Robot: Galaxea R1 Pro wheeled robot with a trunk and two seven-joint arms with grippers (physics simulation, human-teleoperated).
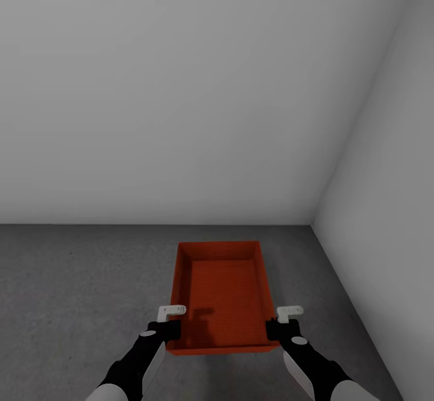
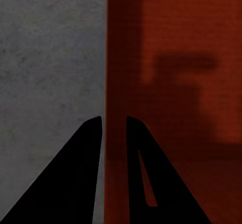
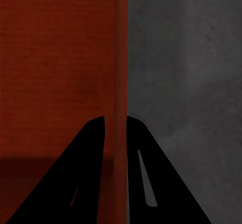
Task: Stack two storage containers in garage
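Note:
One orange-red storage container (image 1: pixel 223 289) with a ribbed bottom lies lengthwise ahead of me over the garage's dark grey floor (image 1: pixel 78 280). My left gripper (image 1: pixel 173 329) is shut on its left wall near the front corner. In the left wrist view the gripper (image 2: pixel 114 120) straddles the thin wall of the container (image 2: pixel 176 57). My right gripper (image 1: pixel 275 329) is shut on the right wall. In the right wrist view the gripper (image 3: pixel 115 119) pinches the wall of the container (image 3: pixel 55 57). I cannot tell whether the bin rests on the floor. The other container is out of view.
A plain white wall (image 1: pixel 181 88) stands just behind the bin. A second white wall (image 1: pixel 386 220) meets it at a corner on the right. Mottled concrete floor (image 2: pixel 45 57) (image 3: pixel 186 57) stretches to both sides, wider on the left.

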